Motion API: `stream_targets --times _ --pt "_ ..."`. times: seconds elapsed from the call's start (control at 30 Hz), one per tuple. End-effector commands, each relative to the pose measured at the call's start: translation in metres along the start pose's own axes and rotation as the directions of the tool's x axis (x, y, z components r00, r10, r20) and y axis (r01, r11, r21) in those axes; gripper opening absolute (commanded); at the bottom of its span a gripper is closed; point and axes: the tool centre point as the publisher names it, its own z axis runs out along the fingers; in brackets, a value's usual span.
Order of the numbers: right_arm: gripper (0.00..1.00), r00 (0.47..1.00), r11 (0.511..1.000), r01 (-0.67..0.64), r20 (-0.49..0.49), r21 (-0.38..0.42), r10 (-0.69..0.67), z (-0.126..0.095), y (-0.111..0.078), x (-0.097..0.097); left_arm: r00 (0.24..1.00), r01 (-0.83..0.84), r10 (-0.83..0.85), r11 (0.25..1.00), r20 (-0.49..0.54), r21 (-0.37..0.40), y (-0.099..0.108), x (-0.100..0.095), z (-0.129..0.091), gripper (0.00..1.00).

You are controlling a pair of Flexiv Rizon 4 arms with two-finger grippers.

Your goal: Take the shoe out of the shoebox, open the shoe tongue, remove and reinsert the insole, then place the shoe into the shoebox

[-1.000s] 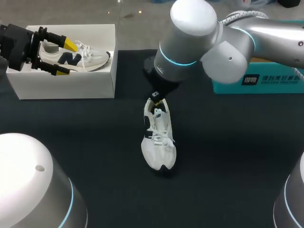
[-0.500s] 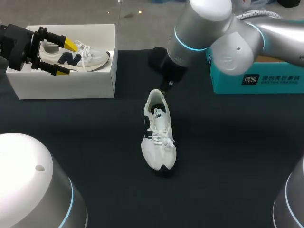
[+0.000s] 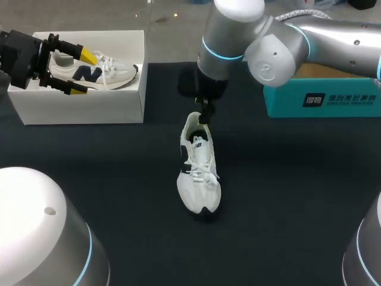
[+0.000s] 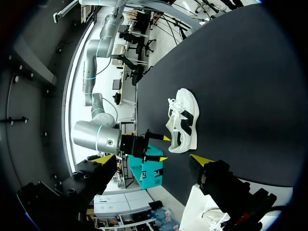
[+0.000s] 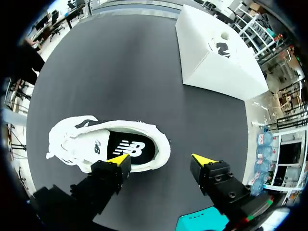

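Observation:
A white shoe (image 3: 199, 170) lies on the black table (image 3: 286, 190), toe toward me, heel toward the far side. Its dark insole (image 5: 130, 149) shows inside the opening. My right gripper (image 5: 162, 159) hovers open just above and behind the heel, one yellow tip over the heel rim, holding nothing. In the head view the right gripper (image 3: 205, 114) is largely hidden under its wrist. The white shoebox (image 3: 128, 95) stands at the far left with a second shoe (image 3: 113, 71) inside. My left gripper (image 3: 83, 72) stays open over that box, its fingers apart around nothing.
A teal box (image 3: 321, 98) stands at the far right of the table, behind my right arm. From the left wrist view the white shoe (image 4: 185, 122) and the right gripper (image 4: 154, 144) lie ahead across the table.
My right gripper was shut at the shoe's heel; it let go, moved a little lower and opened. The shoe stays put. The left arm has not moved.

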Motion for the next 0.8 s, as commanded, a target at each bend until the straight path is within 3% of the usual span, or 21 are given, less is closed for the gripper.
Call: stream_targets --times 0.03,0.5,0.7,0.73,0.8 --pt "1.0 0.997 0.998 0.065 -0.037 0.02 -0.064 0.012 0.009 -0.01 1.0 0.0 0.0 1.0 -0.004 0.0 0.0 -0.001 0.0 1.0" --pt "1.0 0.995 0.998 0.037 -0.096 0.047 -0.032 0.06 0.005 -0.018 1.0 0.0 0.0 1.0 -0.004 0.0 0.0 -0.001 0.0 1.0" --pt "0.87 0.994 0.997 0.029 -0.104 0.066 -0.022 0.07 -0.001 -0.017 1.0 0.0 0.0 1.0 -0.004 0.0 0.0 -0.001 0.0 1.0" --pt "0.69 0.995 0.997 0.026 -0.103 0.068 -0.019 0.071 -0.002 -0.017 1.0 0.0 0.0 1.0 -0.004 0.0 0.0 -0.001 0.0 1.0" --pt "0.0 0.995 0.997 0.023 -0.1 0.073 -0.016 0.07 -0.003 -0.017 1.0 0.0 0.0 1.0 -0.004 0.0 0.0 -0.001 0.0 1.0"
